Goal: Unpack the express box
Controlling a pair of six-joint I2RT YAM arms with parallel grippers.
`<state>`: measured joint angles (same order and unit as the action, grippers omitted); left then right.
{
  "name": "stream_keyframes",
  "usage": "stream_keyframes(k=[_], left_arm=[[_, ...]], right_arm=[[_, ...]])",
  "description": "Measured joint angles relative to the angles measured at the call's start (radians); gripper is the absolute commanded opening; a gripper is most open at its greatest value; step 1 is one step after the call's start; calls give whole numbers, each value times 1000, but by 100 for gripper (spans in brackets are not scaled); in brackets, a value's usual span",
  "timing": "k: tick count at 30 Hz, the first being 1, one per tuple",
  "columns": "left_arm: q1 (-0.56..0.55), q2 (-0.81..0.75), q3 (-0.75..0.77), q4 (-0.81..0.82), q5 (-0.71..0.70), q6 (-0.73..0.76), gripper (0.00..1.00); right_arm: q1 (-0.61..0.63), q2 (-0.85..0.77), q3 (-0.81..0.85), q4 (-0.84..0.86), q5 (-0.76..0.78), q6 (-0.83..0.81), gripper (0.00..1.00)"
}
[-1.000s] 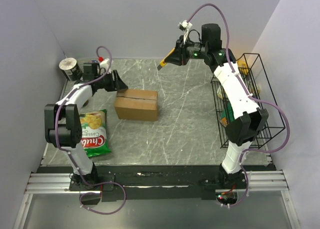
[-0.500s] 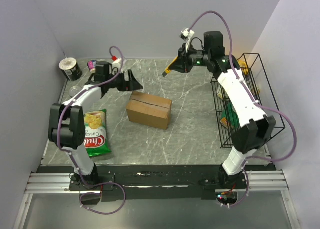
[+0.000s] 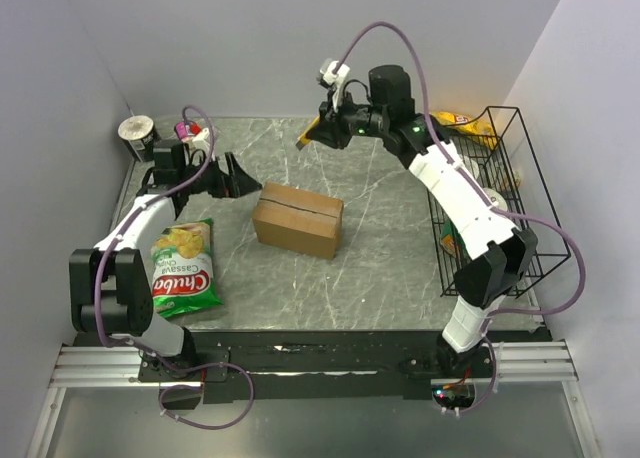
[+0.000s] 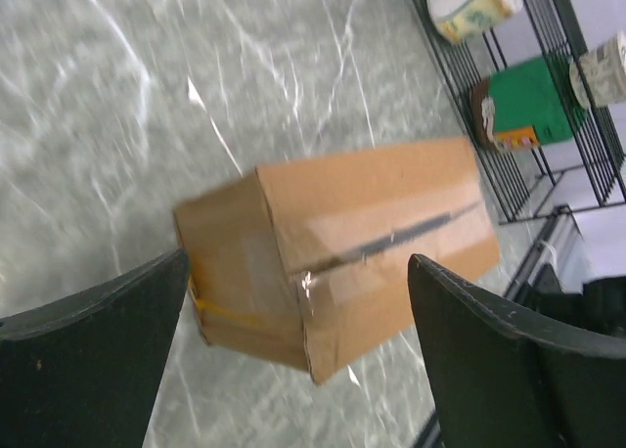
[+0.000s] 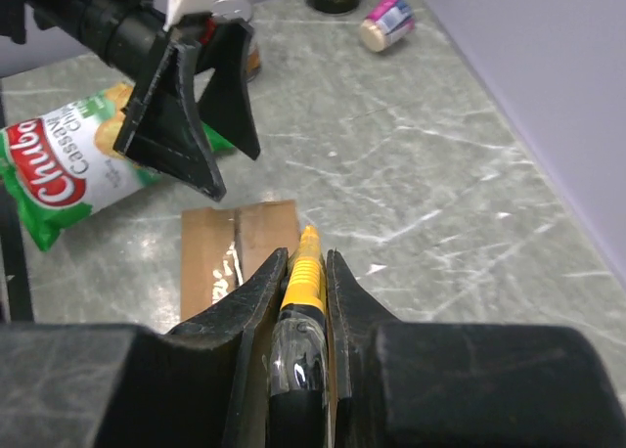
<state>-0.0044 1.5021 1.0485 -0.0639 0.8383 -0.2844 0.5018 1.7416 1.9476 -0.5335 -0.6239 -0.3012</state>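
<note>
Bench (image 3: 390,263): grey marble top, white veins. Box (image 3: 298,219) flat near centre, taped seam up, slightly skewed. Chips bag (image 3: 184,268) flat near left edge, apart from box. Cup (image 3: 137,136) upright in far left corner. Small bottle (image 3: 186,130) on its side near cup. Black wire rack (image 3: 505,109) stands along right edge.

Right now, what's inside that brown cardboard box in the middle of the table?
Nothing inside can be seen. The express box is closed, its top flaps meeting along a dark seam under glossy clear tape. The cardboard covers whatever it holds.
</note>
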Motion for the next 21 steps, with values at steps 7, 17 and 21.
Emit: stream_keyframes(k=[7, 17, 21], left_arm=[[47, 33, -45, -17, 93, -16, 91], [61, 111, -97, -10, 252, -13, 88], [58, 146, -97, -17, 267, -5, 86]], right_arm=[[46, 127, 92, -18, -85, 1, 0], [160, 213, 119, 13, 11, 50, 0], [196, 213, 84, 41, 58, 48, 0]])
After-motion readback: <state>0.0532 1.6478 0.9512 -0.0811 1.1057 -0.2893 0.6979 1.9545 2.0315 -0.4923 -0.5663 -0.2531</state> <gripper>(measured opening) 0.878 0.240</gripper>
